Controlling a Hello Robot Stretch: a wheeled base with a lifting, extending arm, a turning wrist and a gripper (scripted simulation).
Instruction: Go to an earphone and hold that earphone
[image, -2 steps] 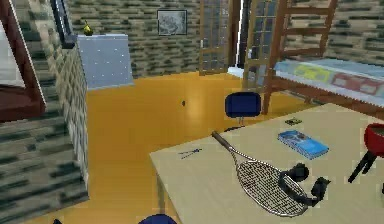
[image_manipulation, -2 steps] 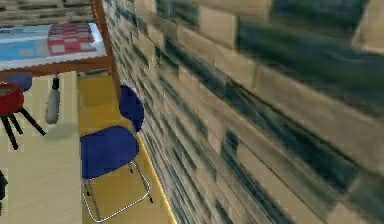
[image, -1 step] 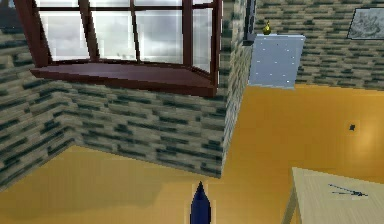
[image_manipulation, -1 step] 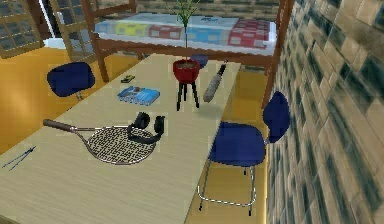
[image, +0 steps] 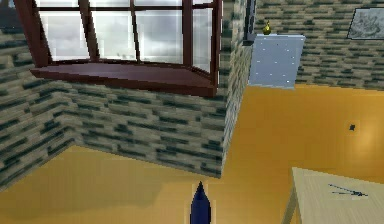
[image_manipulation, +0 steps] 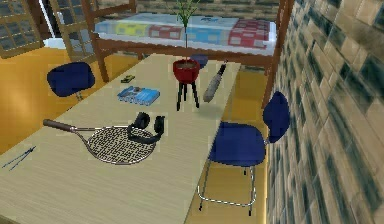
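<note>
A brick wall (image: 150, 120) runs across the forward view, and a bay window (image: 125, 40) with a dark red frame juts from it above the orange floor (image: 280, 130). In the arm side view another brick wall (image_manipulation: 335, 110) fills the right side, and a bed (image_manipulation: 150, 28) with a wooden frame and a patchwork quilt stands at the far end. A long pale table (image_manipulation: 120, 185) reaches from the bed toward the near left corner; its corner also shows at the forward view's lower right. A blue chair (image_manipulation: 245, 140) sits at the table's right edge, and a second one (image_manipulation: 70, 78) at its left edge. In the forward view a grey cabinet (image: 277, 60) stands against the far wall with a small yellow thing (image: 268, 28) on top, and a picture (image: 365, 25) hangs to its right. On the table lie a racket (image_manipulation: 115, 142), a bat (image_manipulation: 215, 85), and a blue book (image_manipulation: 138, 95). A red pot (image_manipulation: 186, 70) with a thin green plant stands on a black stand between the book and the bat. The earphone (image_manipulation: 147, 126), black with two cups, lies on the table mid-length, touching the racket's far rim. A small dark flat thing (image_manipulation: 128, 79) lies beyond the book, and thin dark pens (image_manipulation: 20, 157) near the table's left edge.
</note>
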